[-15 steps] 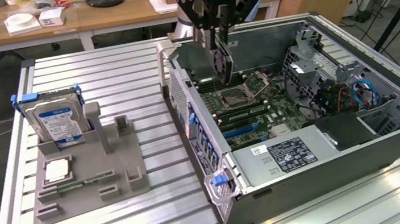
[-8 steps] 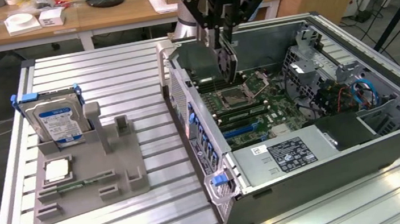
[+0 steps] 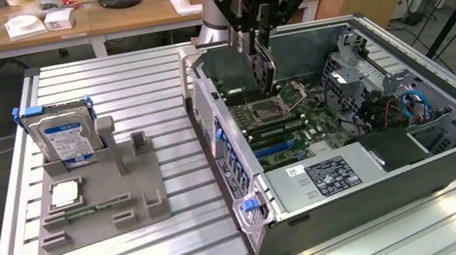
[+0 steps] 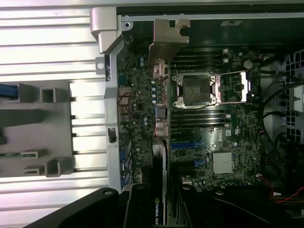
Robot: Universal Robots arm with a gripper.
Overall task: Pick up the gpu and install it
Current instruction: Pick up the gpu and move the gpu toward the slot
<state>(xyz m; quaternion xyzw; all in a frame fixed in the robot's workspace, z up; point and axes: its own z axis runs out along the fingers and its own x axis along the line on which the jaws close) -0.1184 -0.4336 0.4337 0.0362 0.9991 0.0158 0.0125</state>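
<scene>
Black jaws, seen in the exterior view, are clamped on the gpu (image 3: 262, 68), one finger on each flat face. The card hangs on edge from them, its upper part pinched between the fingers and its lower part reaching down past their tips. It hangs above the open computer case (image 3: 389, 166), over the motherboard (image 3: 297, 125) and close to the CPU socket (image 3: 264, 106). Its lower edge does not touch the board. The case lies on its side on the slatted aluminium bench (image 3: 118, 82), with a labelled power supply (image 3: 330, 177) at its near end. Well apart, toward the exterior view's left, a grey fixture (image 3: 102, 201) carries the hard drive (image 3: 68, 137), which stands upright with its blue label facing out. A small silver chip (image 3: 64, 194) lies flat on the fixture lower down.

From the wrist view the gpu (image 4: 159, 156) shows edge-on as a thin dark strip running straight out from between the jaws. Its printed label (image 4: 155, 211) sits closest to the grip and its silvery metal bracket (image 4: 168, 42) at the far end. The dark fingers (image 4: 95, 209) flank it on both sides. Below the card is the motherboard (image 4: 137, 95), with the CPU socket (image 4: 197, 90) just beside the card's line and a finned heatsink (image 4: 222, 162) further off. The grey fixture (image 4: 38, 118) rests on the bench (image 4: 47, 42) outside the case wall.
</scene>
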